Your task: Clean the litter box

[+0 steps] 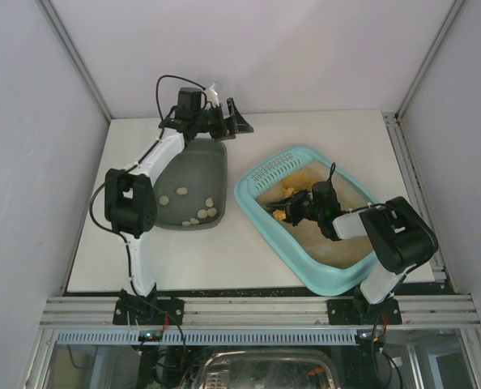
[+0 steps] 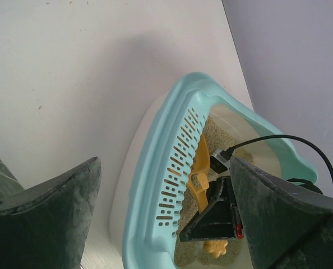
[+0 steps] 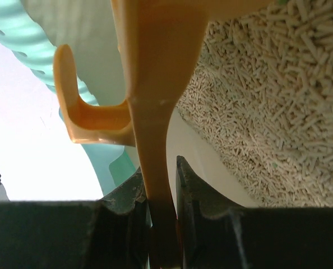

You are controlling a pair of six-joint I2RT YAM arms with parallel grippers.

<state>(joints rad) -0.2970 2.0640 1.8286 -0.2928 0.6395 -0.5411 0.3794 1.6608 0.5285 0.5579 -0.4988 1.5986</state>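
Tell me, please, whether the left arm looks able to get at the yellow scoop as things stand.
Probably not usefully: the left gripper is open and faces the scoop, but the right gripper holds its handle inside the litter box.

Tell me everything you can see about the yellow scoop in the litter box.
The scoop is orange-yellow, smooth plastic by its look, with a long flat handle and a hook-shaped tab branching off one side. The right end effector is shut on the handle's end, holding it inside the litter box, over the beige pellet litter near the perforated end. Its head is mostly hidden.
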